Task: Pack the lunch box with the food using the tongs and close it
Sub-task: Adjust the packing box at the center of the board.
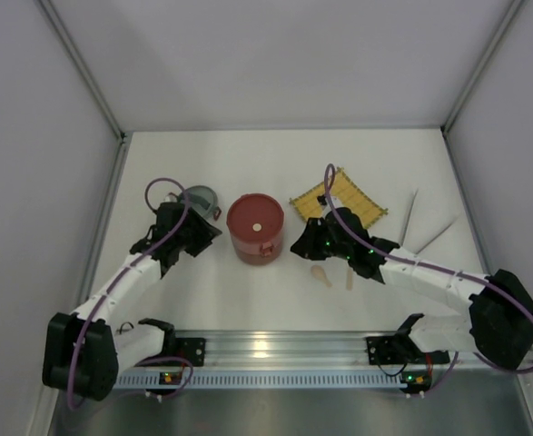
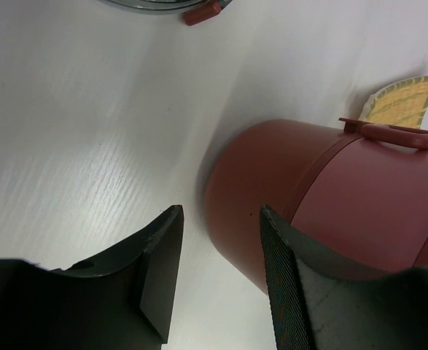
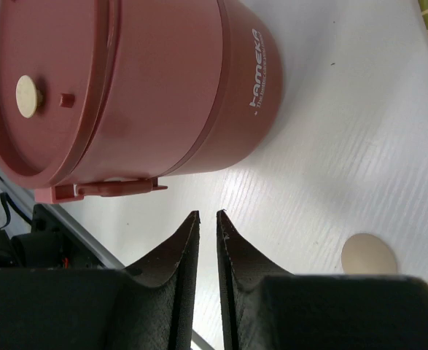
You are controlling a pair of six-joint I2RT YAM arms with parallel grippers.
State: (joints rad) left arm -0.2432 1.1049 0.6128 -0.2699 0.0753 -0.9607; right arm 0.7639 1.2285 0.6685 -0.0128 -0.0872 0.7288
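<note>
Lunch box (image 1: 255, 227) mid-table, upright, lidded. Left gripper (image 2: 221, 219) jaws moderately apart, empty, just beside box's left wall. Right gripper (image 3: 206, 215) jaws at narrow slit, empty, near box's right side. Tongs (image 1: 409, 218) flat right of mat (image 1: 343, 200).

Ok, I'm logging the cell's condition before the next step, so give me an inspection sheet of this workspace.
Surface: white table.
Job's things: lunch box lidded, upright at centre; steel-lined bowl behind the left tool; tongs lying right of the yellow mat; food nothing seen.
Clutter: beige spoon and stick beside the right tool.
Grippers: left tool open, empty; right tool nearly shut, empty.
Cables: purple cable looping over each wrist.
Surroundings: white walls; metal rail at the near edge.
</note>
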